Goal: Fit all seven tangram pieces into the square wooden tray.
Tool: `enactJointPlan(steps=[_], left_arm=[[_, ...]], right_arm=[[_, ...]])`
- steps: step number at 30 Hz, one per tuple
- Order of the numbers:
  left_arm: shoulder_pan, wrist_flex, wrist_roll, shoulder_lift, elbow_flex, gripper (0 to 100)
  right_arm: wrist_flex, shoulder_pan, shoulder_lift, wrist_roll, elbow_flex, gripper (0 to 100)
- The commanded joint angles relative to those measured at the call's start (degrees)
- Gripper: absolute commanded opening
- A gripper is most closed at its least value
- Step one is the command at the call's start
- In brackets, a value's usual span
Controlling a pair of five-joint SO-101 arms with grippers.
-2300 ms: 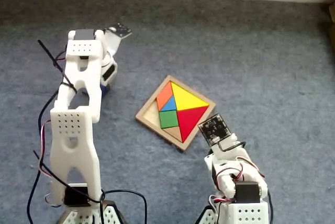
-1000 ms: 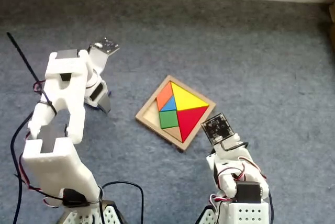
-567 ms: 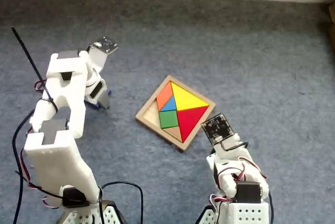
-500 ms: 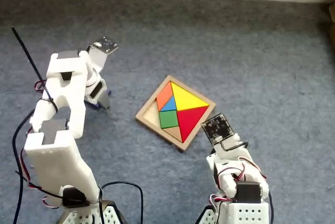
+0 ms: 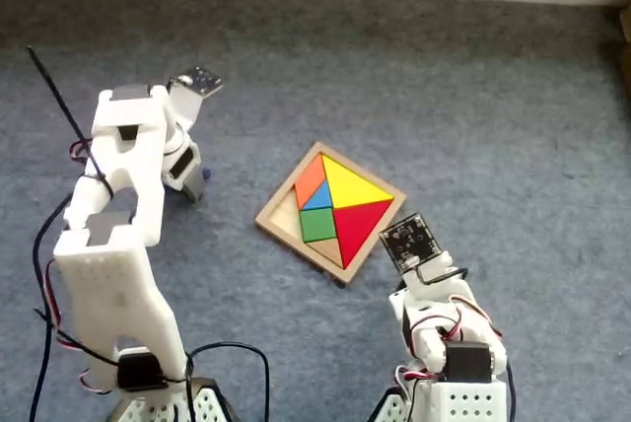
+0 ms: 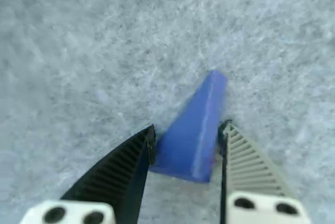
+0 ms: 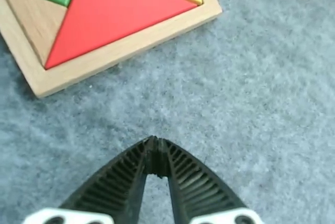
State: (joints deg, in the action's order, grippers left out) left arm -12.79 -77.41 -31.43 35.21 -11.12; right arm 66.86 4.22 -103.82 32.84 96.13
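Grey carpet, and the blue piece [image 6: 191, 135] sits well left of the tray [image 5: 301, 247], between the left gripper's [image 6: 187, 128] closing jaws. That arm has swung slightly away from the tray. Right gripper [image 7: 155, 150], jaws closed, stays just beside the tray's near corner.
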Motion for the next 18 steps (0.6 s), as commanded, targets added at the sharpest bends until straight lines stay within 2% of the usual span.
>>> enactJointPlan(steps=[1,5,11,18], left_arm=[[0.3,-5.4,-0.4,3.8,-6.5,16],[0.3,-8.6,-0.4,6.7,-10.9,8],[0.7,-9.8,-0.1,6.6,-12.1,2],[2.6,-18.3,0.2,-4.4,-13.2,0]], right_arm=[[-0.1,-0.7,0.7,-0.1,8.4,0.5],[-0.1,-0.7,0.7,-0.1,8.4,0.5],[-0.1,-0.7,0.7,-0.1,8.4,0.5],[-0.1,-0.7,0.7,-0.1,8.4,0.5]])
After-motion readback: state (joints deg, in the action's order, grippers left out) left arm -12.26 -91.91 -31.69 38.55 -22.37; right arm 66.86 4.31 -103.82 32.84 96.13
